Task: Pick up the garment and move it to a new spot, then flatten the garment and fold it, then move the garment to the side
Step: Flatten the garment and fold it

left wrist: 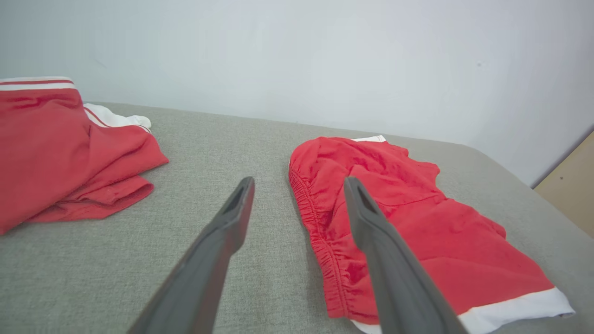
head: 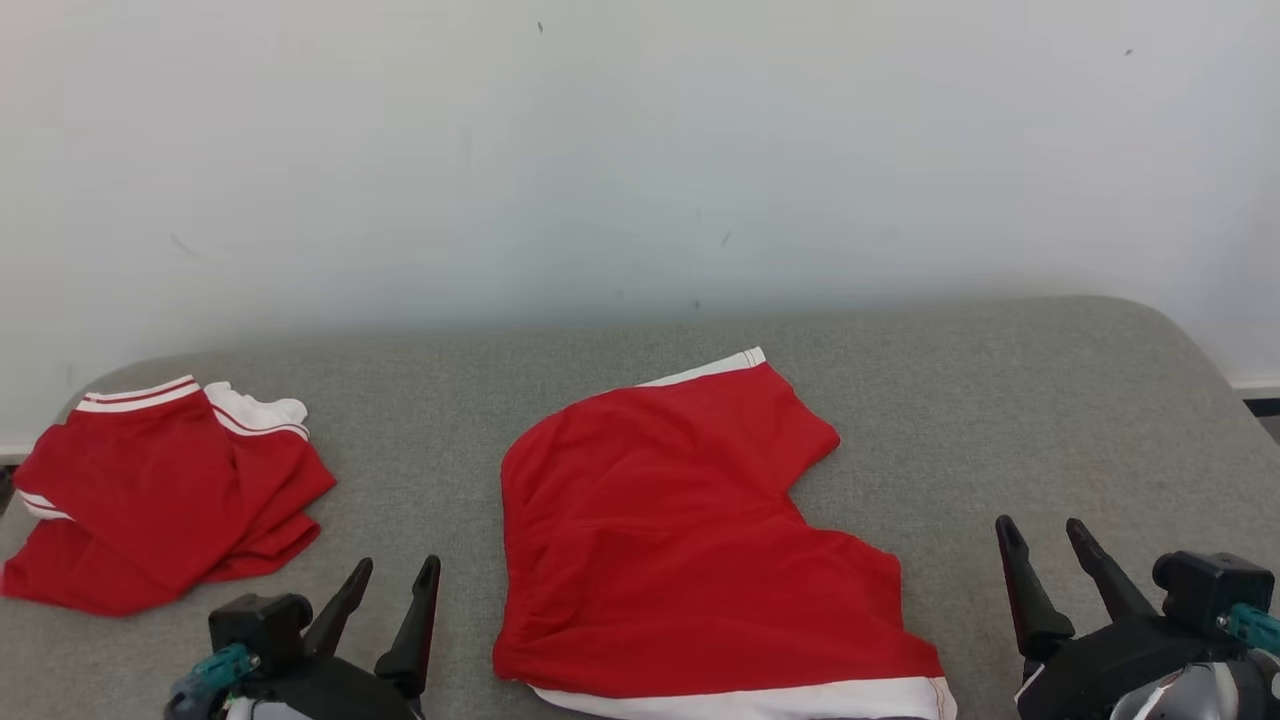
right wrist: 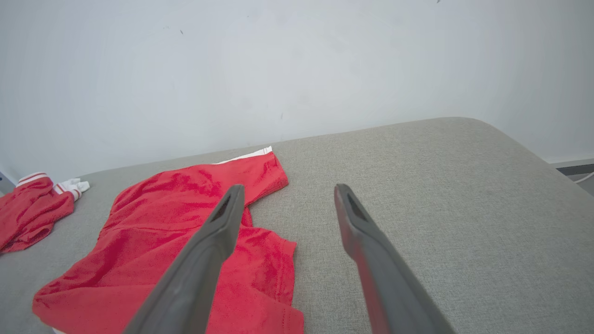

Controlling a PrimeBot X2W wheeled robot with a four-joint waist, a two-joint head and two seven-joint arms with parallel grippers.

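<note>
Plain white wall (head: 640,150) across the back, and in front of it a wide grey fabric-covered bench (head: 1000,400) with rounded corners. Centre stage: the pair of red shorts with white hem bands (head: 680,540), spread out mid-bench, one leg reaching toward the wall, the other toward the near edge, gathered waistband on the robot's left. Mostly flat, I'd say, though soft wrinkles run through the middle. Well apart at the far left sits a second red garment with white striped trim (head: 160,490), loosely folded.

Down low, the left pincer (head: 396,565) hovers just beside the waistband, fingers spread wide, nothing between them. Over on the other side, the right pincer (head: 1040,524) is released too, off the cloth, out past the near leg.

So the shorts look placed, and folding looks like the job ahead. Where could this slip?

- That near white hem lies right at the front of the bench; a careless tug could drag it over the edge.
- Thin cloth on a fabric cover: fingers coming down steeply may pinch the bench cover along with the shorts, or catch only the top layer and bunch the fold.
- Uneven lifts from the two sides would skew the crease.
- A similar red piece lies on the left; reaching that way means grabbing the wrong one.
</note>
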